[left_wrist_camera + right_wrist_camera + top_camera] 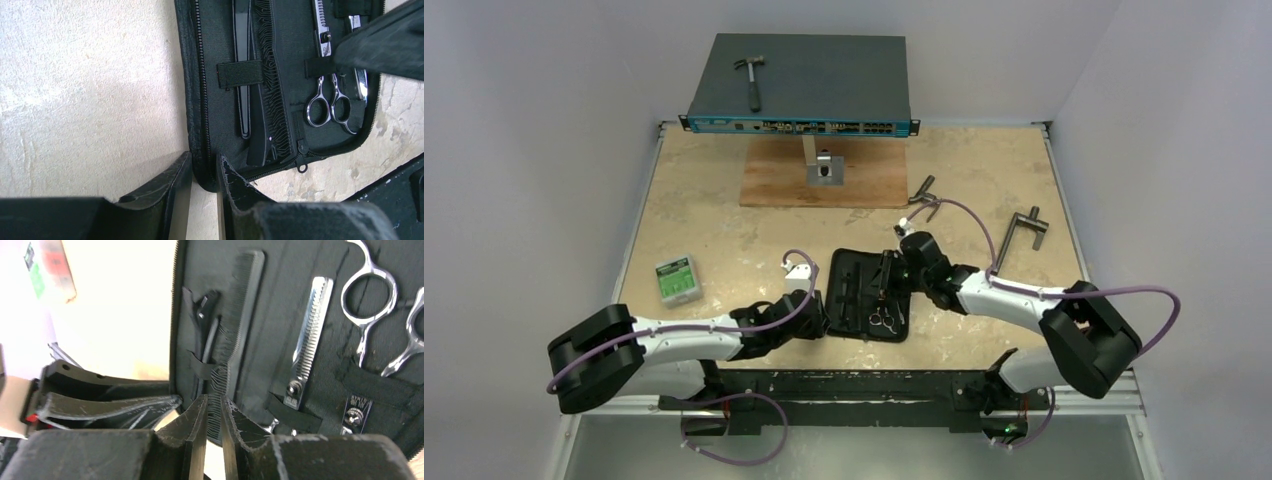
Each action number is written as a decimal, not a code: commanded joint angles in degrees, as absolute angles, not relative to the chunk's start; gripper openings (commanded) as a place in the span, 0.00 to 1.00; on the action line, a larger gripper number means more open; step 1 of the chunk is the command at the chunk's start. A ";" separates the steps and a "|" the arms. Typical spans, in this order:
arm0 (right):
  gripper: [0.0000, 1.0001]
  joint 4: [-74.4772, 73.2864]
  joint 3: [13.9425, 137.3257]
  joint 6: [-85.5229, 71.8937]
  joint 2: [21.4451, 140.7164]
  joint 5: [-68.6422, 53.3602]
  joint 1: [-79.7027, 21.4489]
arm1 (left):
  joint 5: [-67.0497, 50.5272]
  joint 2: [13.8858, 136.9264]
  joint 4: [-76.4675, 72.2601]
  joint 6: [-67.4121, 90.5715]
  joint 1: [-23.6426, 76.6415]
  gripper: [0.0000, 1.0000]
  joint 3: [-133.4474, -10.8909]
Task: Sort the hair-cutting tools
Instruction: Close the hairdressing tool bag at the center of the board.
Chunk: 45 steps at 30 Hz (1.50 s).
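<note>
A black zip case (844,272) lies open on the table in front of both arms. Strapped inside it are a black comb (262,100), a thin black hair clip (242,75) and silver scissors (327,95). My left gripper (204,167) is shut on the case's rounded near corner (205,172), one finger on each side of the rim. My right gripper (214,407) is part open at the toothed end of the comb (240,315). Beside the comb are the clip (205,330), the thinning scissors (307,340) and a second pair of scissors (375,300). From above, the left gripper (822,322) is at the case's left edge and the right gripper (894,265) at its far end.
Two grey T-handled tools (927,190) (1022,232) lie right of the case. A hammer (751,78) rests on a blue network switch (824,70) raised at the back over a wooden board (774,185). A small green box (677,280) sits to the left.
</note>
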<state>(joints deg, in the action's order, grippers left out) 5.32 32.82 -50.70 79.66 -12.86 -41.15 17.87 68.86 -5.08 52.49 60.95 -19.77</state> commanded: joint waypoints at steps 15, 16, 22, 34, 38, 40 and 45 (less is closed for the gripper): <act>0.22 1.55 38.74 -43.67 80.49 -6.65 -41.14 | 19.15 65.36 -2.26 52.13 61.44 0.22 -18.53; 0.26 0.30 38.94 -43.11 78.25 -4.81 -41.06 | 19.20 65.31 -2.35 52.08 61.44 0.22 -18.48; 0.39 -10.00 36.44 -41.51 69.45 2.88 -38.00 | 19.29 66.22 -3.51 51.89 61.48 0.22 -18.21; 0.37 -11.60 25.70 -48.36 65.33 7.47 -36.19 | 18.99 66.03 -4.88 51.99 61.44 0.22 -16.66; 0.32 -7.81 24.89 -47.99 67.90 3.51 -36.26 | 18.66 66.52 -5.74 51.70 61.44 0.22 -16.62; 0.30 -5.47 24.25 -47.90 68.87 1.66 -36.21 | 18.44 67.06 -6.44 51.52 61.43 0.22 -16.70; 0.24 -1.13 23.86 -46.62 70.80 -2.27 -36.29 | 17.61 69.62 -7.68 50.86 61.44 0.22 -17.67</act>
